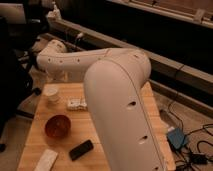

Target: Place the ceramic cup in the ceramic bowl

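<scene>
We saw the robot's white arm (117,105) fill the middle of the view, its bulky upper segment rising from six o'clock and its forearm reaching away toward ten o'clock over the wooden table (36,137). The gripper (56,80) hung at the far end of that forearm, at about ten o'clock in the view, mostly hidden under the arm and just above the far left corner of the table. Its jaws stood wide apart and held nothing.

The ceramic cup (51,93) stood upright on the table near the far left corner, just below the gripper and apart from it. The ceramic bowl (58,126) sat at six o'clock from the cup, nearer the camera, with bare wood between the two; the bowl looked empty.

A small white packet (76,104) lay at about four o'clock from the cup, beside the arm. A flat white block (46,160) lay at the near edge, at seven o'clock from the bowl, and a dark flat device (81,149) lay at four o'clock from the bowl. On the floor at three o'clock from the table we noted a blue box (176,137) among cables.
</scene>
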Action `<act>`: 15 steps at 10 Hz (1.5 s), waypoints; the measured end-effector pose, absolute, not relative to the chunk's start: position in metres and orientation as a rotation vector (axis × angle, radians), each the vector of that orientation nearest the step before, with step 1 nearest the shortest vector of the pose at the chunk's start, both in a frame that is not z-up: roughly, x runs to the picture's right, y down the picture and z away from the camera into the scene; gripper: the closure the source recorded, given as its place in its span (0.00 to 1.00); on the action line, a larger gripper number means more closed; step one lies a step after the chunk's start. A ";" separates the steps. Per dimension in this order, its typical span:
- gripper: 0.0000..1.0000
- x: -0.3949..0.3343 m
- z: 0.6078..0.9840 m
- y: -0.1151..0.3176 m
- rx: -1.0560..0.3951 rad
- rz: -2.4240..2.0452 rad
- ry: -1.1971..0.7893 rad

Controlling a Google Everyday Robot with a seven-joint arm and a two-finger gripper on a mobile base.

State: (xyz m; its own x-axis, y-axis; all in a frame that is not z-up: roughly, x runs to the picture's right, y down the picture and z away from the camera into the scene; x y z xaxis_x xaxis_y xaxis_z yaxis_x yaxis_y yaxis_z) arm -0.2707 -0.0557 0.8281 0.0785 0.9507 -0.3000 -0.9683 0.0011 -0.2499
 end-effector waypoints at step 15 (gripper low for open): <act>0.35 -0.277 0.888 -0.024 -0.487 1.450 0.029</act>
